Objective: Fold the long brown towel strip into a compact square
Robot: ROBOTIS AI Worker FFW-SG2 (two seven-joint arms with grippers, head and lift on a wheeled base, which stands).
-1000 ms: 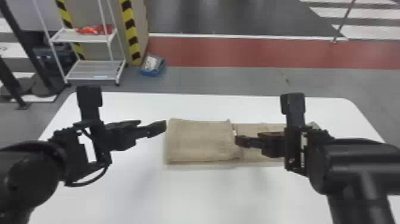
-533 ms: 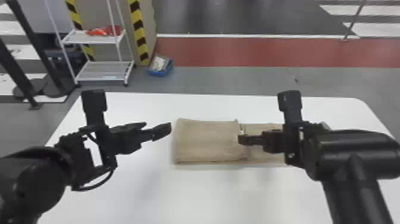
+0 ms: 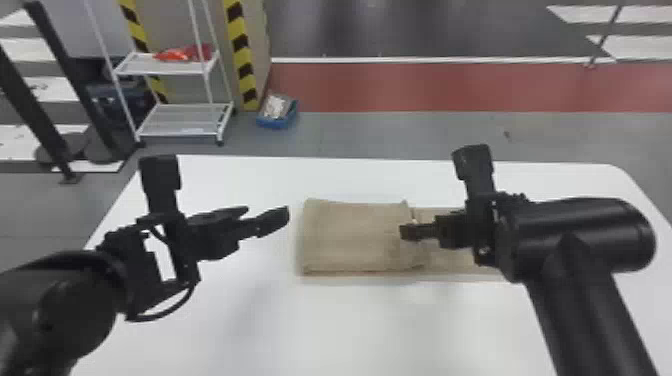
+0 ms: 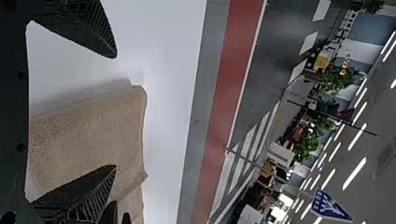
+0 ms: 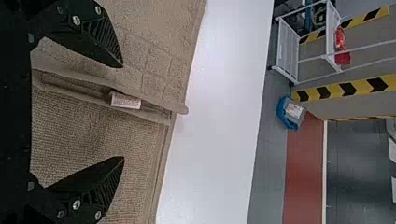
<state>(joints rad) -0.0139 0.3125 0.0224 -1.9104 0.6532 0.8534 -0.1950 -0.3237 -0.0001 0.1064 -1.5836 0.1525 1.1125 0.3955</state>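
We see the brown towel (image 3: 357,237) partly folded on the white worktop (image 3: 350,330). The left pincer (image 4: 115,111) is spread wide by its left end; the right pincer (image 5: 122,112), also wide, is over the folded part's edge. We judge that closing there could catch upper and lower layers together, dragging the fold askew. Beyond, on the floor, a blue tub (image 3: 281,122) holds something pale (image 3: 275,106).
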